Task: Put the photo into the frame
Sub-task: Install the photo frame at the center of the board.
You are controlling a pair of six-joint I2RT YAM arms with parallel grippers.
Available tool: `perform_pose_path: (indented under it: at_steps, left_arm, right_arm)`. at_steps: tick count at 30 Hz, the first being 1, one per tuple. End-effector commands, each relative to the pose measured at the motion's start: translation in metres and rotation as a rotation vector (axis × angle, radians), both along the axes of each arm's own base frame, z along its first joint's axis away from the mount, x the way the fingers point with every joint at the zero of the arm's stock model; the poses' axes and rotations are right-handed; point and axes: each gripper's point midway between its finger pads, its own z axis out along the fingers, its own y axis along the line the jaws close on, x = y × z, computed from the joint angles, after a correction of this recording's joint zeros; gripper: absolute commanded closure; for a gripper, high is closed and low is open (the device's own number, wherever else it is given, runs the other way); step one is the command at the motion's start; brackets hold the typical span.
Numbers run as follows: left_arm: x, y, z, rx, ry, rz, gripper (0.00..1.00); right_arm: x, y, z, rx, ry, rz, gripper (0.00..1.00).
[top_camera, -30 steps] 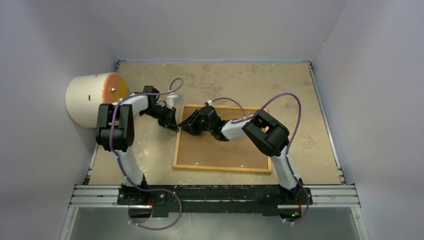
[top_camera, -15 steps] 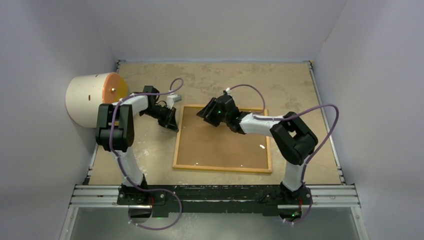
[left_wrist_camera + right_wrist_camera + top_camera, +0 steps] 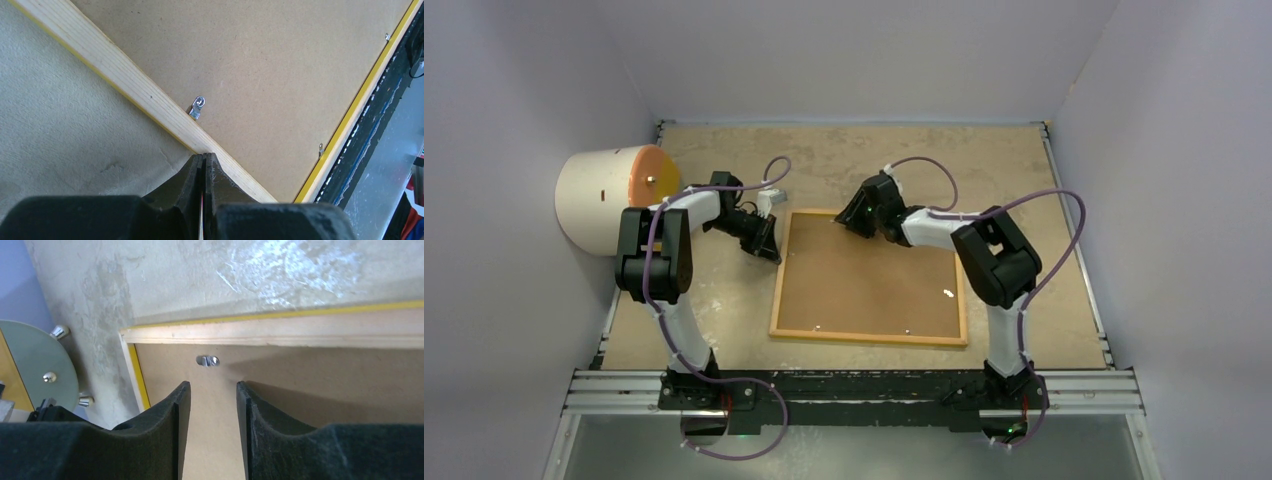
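The frame [image 3: 869, 338] is laid face down at centre, backing board [image 3: 869, 285] uppermost. The left gripper [image 3: 205, 156] is pressed closed, empty, at its left rail. The right gripper [image 3: 213, 385] is held half-parted, empty, over its upper edge.

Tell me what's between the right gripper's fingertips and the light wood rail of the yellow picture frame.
A small silver metal clip on the brown backing board, just ahead of the right gripper; the right wrist view shows it.

bare tabletop [image 3: 1004, 160] right of frame [image 3: 780, 285], drum [image 3: 599, 200] far-left
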Motion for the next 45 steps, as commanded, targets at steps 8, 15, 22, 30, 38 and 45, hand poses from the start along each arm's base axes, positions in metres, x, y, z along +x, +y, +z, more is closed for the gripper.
perform_pose_path:
  at_steps: [8, 15, 22, 30, 38, 45]
  left_arm:
    - [0.007, 0.013, -0.016, 0.084, -0.074, -0.043, 1.0]
    - [0.007, 0.012, -0.018, 0.078, -0.07, -0.044, 1.0]
    - [0.005, 0.011, -0.016, 0.07, -0.068, -0.045, 1.0]
    - [0.005, 0.031, 0.003, 0.162, -0.146, -0.105, 0.87]
    - [-0.023, 0.037, -0.008, 0.22, -0.143, -0.189, 0.77]
    - [-0.053, 0.027, -0.032, 0.312, -0.133, -0.291, 0.76]
  right_arm:
    - [0.017, 0.025, -0.01, 0.052, 0.015, 0.019, 0.61]
    - [0.018, 0.03, -0.013, 0.07, 0.034, 0.019, 0.62]
    - [0.019, 0.033, -0.006, 0.088, 0.038, 0.032, 0.62]
    - [0.017, -0.045, 0.054, 0.018, -0.059, -0.015, 0.35]
    - [-0.019, -0.227, 0.071, -0.188, -0.071, -0.334, 0.13]
    - [-0.051, -0.293, 0.022, -0.256, 0.048, -0.437, 0.12]
